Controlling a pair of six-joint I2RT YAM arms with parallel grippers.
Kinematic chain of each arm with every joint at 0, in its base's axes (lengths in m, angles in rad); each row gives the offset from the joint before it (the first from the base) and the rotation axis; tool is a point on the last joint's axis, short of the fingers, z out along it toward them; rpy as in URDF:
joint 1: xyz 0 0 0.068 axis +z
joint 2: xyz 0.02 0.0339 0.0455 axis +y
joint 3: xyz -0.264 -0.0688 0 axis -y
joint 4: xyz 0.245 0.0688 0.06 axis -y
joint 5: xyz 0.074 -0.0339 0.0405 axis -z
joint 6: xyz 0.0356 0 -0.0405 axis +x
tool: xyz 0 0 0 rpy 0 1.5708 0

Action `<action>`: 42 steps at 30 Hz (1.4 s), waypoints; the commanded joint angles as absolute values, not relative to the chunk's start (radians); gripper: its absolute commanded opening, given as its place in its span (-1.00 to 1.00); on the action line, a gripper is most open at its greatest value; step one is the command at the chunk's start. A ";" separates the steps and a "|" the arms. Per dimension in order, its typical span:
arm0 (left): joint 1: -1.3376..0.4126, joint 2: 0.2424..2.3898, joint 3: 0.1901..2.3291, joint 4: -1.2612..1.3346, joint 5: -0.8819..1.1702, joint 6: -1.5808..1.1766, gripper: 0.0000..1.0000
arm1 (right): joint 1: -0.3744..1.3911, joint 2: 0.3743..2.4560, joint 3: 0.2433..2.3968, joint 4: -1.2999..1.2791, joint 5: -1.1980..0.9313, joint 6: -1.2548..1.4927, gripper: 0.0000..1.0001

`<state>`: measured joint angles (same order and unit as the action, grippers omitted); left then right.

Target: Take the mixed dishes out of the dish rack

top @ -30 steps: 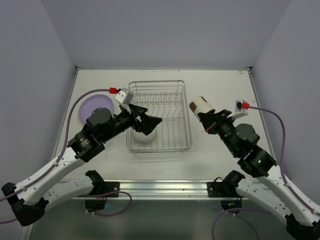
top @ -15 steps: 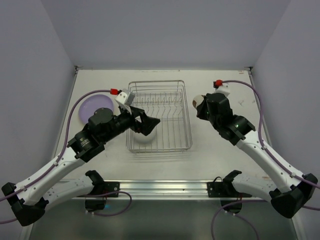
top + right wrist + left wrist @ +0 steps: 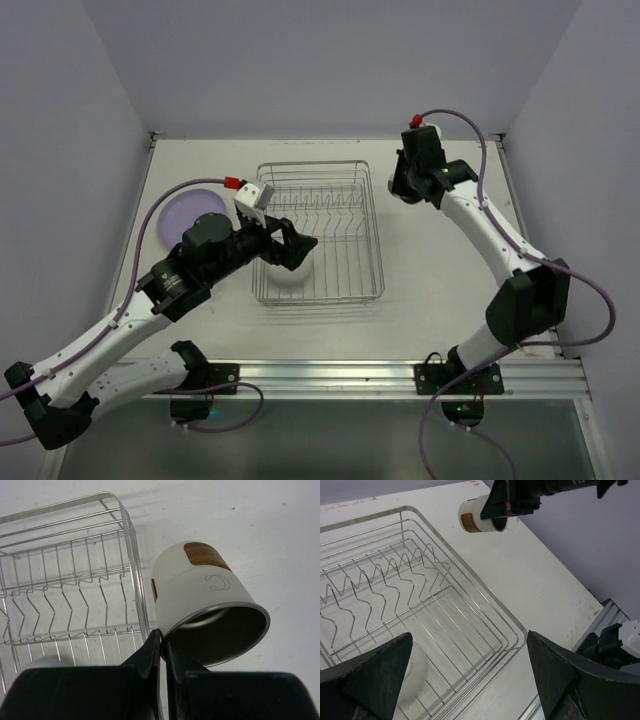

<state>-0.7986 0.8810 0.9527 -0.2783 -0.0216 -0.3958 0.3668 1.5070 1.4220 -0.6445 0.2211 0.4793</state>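
White bowl (image 3: 416, 671) in rack (image 3: 320, 215), cup (image 3: 200, 590) tilted beside.

From above, the left gripper (image 3: 297, 250) covers most of the white bowl (image 3: 288, 278) in the dish rack (image 3: 345, 215), and the left arm (image 3: 215, 250) overlaps part of the purple plate (image 3: 185, 212). In the left wrist view, the right gripper (image 3: 496, 519) screens 1 side of the cup (image 3: 472, 517), and that view's left edge cuts off the rack. In the right wrist view, a pale blurred shape (image 3: 42, 662) beside the fingers (image 3: 148, 652) is too unclear to name.
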 commanded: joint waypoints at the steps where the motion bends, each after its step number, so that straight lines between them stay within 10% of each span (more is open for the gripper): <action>1: -0.792 0.879 0.993 -0.293 -0.043 -0.361 1.00 | 0.359 1.659 1.597 -0.762 0.236 0.368 -1.00; 29: -0.792 0.913 0.983 -0.302 -0.028 -0.347 1.00 | 0.267 2.186 2.016 -1.017 0.218 0.224 -1.00; 42: -0.792 0.911 0.988 -0.307 -0.020 -0.344 1.00 | 0.265 2.186 2.032 -1.020 0.219 0.227 -0.32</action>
<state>-0.7986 0.9173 0.9535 -0.3202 -0.0296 -0.3725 0.2634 2.1899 1.9808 -0.9936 0.2390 0.2451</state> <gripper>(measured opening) 0.997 0.316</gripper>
